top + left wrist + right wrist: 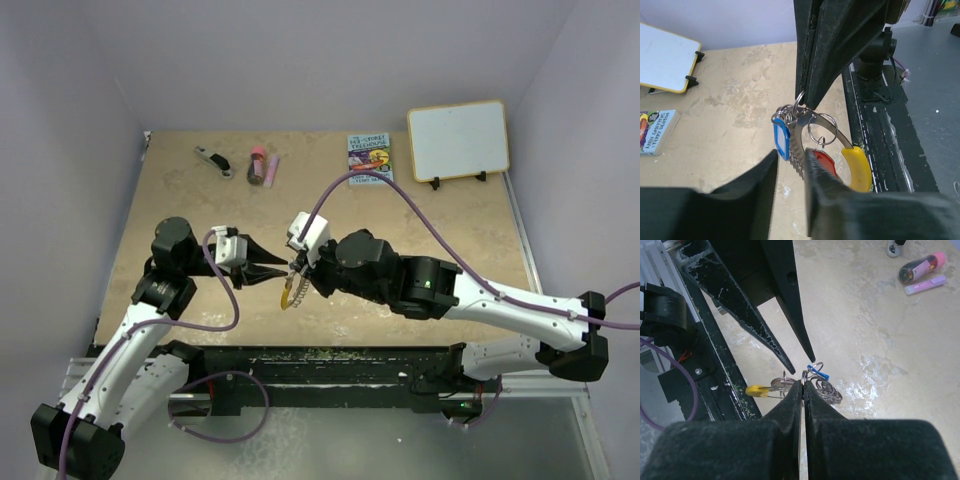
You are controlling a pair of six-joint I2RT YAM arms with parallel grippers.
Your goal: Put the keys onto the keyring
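Note:
The keyring (799,150) hangs in the air over the table's near edge, with a silvery coiled part and a yellow part (860,167). My right gripper (803,384) is shut on its silver top (804,375) and reaches down from above in the left wrist view (802,100). A blue key (781,140) and a red key (826,161) dangle on small rings from it. My left gripper (791,161) is open, its tips just short of the coil, and the red key is partly hidden behind the right-hand finger. In the top view the two grippers meet tip to tip (290,270).
At the back of the table lie a small book (370,157), a whiteboard with a yellow rim (458,140), a black-and-silver tool (213,160), a dark red tube (258,165) and a pink marker (271,168). The black base rail (330,365) runs just in front of the keyring.

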